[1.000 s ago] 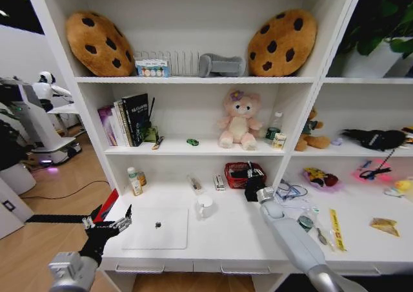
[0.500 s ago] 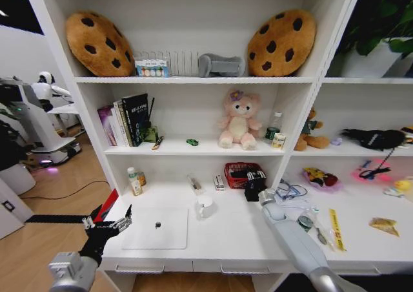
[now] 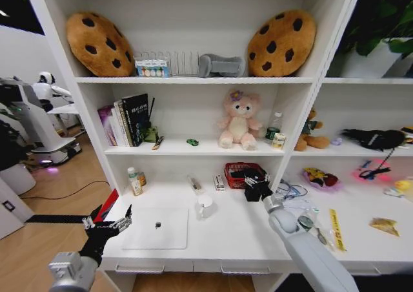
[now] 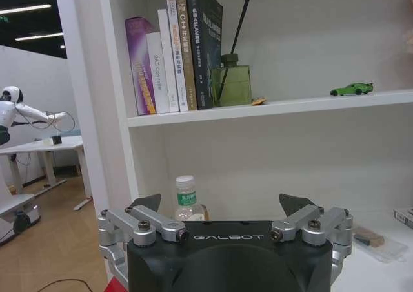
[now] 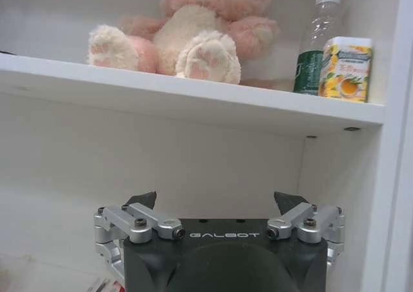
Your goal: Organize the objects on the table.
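Right gripper (image 3: 257, 190) spread, empty, hovering by red basket (image 3: 240, 174); probably choosing target. Left gripper (image 3: 107, 225) spread, idle beside laptop (image 3: 157, 228).

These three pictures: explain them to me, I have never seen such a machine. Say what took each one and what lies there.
A wheeled robot with two arms stands at a white desk under shelves. The wide picture comes from its head camera; the other two come from cameras on its wrists. The left tool hangs open beside the desk's left end. The right tool is open near a red basket, holding nothing. On the desk lie a silver laptop and a white mug; a green toy car sits on a shelf.
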Controlling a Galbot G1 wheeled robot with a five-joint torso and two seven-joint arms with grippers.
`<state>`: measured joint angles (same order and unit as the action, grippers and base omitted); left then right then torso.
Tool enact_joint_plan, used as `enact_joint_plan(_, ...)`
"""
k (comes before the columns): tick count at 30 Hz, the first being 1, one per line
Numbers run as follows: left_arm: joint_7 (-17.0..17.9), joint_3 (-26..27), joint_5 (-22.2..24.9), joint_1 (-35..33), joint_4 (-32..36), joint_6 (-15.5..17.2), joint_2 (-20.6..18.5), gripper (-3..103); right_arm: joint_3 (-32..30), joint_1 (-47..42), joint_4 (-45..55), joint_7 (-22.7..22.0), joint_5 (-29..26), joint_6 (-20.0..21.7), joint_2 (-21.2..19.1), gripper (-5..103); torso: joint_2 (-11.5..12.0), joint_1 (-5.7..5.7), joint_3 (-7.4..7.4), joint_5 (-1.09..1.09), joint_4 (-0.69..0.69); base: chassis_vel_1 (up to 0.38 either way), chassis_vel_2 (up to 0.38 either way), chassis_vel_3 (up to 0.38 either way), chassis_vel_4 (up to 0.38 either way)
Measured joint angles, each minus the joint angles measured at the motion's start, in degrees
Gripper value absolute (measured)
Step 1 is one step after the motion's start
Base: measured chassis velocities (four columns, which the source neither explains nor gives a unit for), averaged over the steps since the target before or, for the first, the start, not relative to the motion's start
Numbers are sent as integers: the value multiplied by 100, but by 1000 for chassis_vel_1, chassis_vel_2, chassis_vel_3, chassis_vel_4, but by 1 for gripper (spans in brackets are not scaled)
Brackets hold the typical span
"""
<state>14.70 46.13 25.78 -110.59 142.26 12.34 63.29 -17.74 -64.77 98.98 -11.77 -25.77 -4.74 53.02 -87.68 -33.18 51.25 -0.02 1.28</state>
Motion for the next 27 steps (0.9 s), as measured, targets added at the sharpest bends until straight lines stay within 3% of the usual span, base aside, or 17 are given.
enact_joint_plan(1,-2,-1,1,0,0,0,0,100,-174,-566,577,-108,-244,393,-107,100,0,0,0,1,2,0,0,0,0)
enact_joint_plan(4,-2,-1,0,0,0,0,0,100,-467,-1357,1153,5,-354,760,-176,100,-1,1,0,2,4,0,0,0,0)
enact_joint_plan(8,-1,0,0,0,1,0,0,100,-1004,-2175,1635,80,-84,724,-37,100,0,0,0,5,0,0,0,0,0)
enact_joint_plan(13,-2,-1,0,0,0,0,0,100,-2619,-4125,2849,470,197,555,672,100,0,1,-1,0,3,0,0,0,0)
enact_joint_plan(14,-2,-1,0,0,0,0,0,100,-2619,-4125,2849,470,197,555,672,100,0,1,-1,0,3,0,0,0,0)
enact_joint_plan(16,-2,0,0,0,0,0,1,100,-3091,-4544,3115,642,320,414,1180,100,-1,1,-1,0,3,0,0,0,0)
enact_joint_plan(19,-2,0,0,0,0,0,0,100,-3203,-4651,3178,687,461,326,1464,100,-1,1,0,0,3,0,0,0,0)
enact_joint_plan(22,-1,0,0,0,0,1,0,100,-2895,-4664,3153,589,1197,53,2070,100,1,0,0,3,3,0,0,0,0)
enact_joint_plan(27,-1,0,0,0,0,1,0,100,-2600,-4676,3202,467,1361,15,2146,100,1,-1,1,0,0,-5,-14,13,11)
